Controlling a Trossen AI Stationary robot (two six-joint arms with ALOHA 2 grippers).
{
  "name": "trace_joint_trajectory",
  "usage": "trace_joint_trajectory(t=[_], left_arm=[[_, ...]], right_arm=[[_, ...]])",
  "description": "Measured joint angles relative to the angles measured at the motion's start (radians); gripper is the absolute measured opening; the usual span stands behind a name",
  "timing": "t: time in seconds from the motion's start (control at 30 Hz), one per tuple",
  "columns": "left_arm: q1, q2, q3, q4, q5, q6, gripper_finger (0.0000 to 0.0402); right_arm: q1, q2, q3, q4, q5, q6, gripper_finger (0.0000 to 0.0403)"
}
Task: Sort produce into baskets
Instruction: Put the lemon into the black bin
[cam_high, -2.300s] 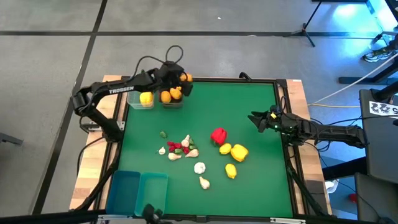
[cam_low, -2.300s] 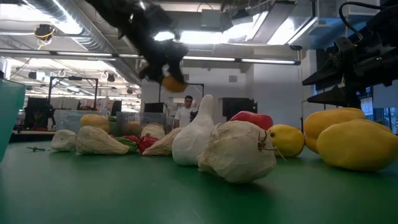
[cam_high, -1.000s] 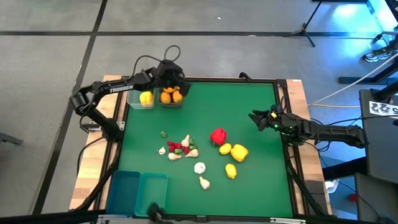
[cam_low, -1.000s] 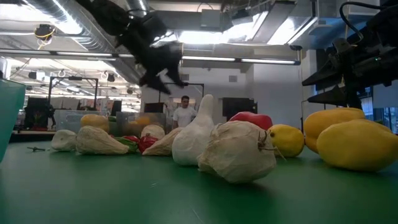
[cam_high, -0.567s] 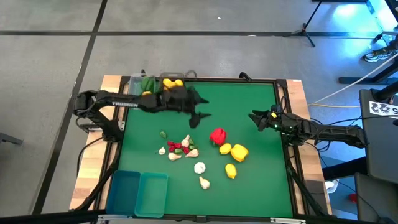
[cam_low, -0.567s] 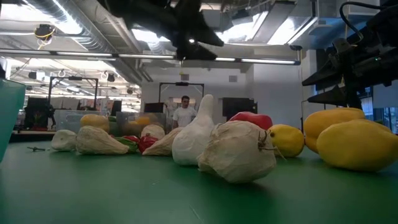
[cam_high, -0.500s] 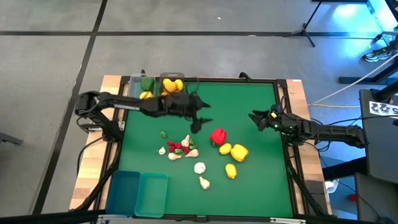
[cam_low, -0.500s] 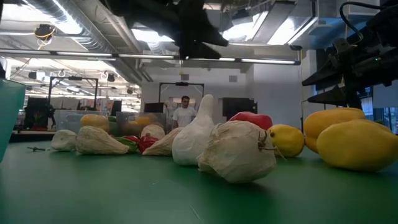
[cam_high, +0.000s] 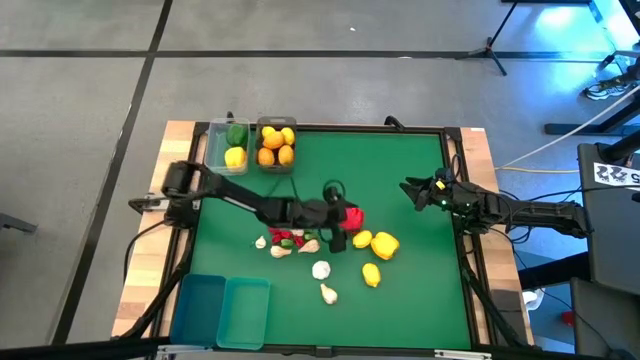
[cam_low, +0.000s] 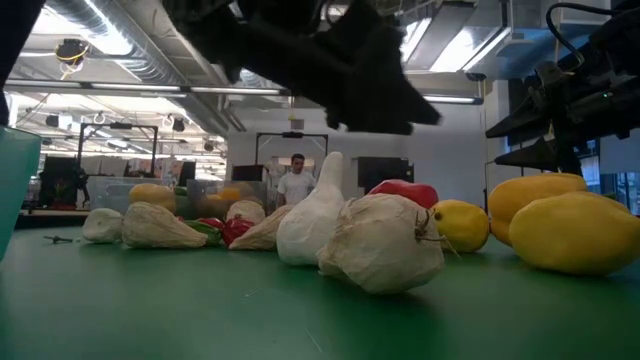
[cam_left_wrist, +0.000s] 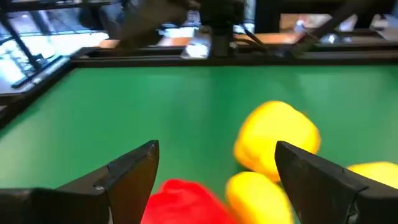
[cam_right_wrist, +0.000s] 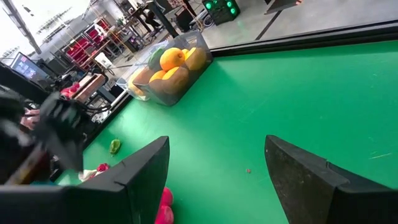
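So far only the two clear baskets (cam_high: 252, 146) hold produce, oranges (cam_high: 275, 145) in one, while both teal baskets (cam_high: 222, 309) look empty. Beside the red pepper (cam_high: 351, 217) the left claw (cam_high: 337, 231) hangs released; garlic (cam_high: 321, 269), lemons (cam_high: 378, 245) and chilies, apparently, remain nearby, and the right claw (cam_high: 413, 191) waits released farther off.

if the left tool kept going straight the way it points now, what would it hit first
Most likely the green table top beyond the red pepper, which sits low between the open fingers of the left tool, right in front. Just past it lie a lemon and a yellow pepper. Depth is hard to judge, so it might touch the red one instead.
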Motion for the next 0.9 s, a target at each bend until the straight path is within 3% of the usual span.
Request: trace_joint_trajectory(t=[0.37,0.53,0.9], left_arm=[[-0.050,0.075,0.075,0.002,-0.041,-0.004,0.0317],[-0.074,0.131,0.105,0.005,-0.061,-0.095,0.0317],[-0.096,0.339,0.343,-0.096,-0.193,-0.180,0.0317]], right_arm=[[0.000,0.000,0.000,0.000,0.000,0.000,0.0261],[0.000,0.005,0.000,0.000,0.004,0.000,0.0261],[0.000,0.004,0.000,-0.002,-0.011,-0.001,0.0261]])
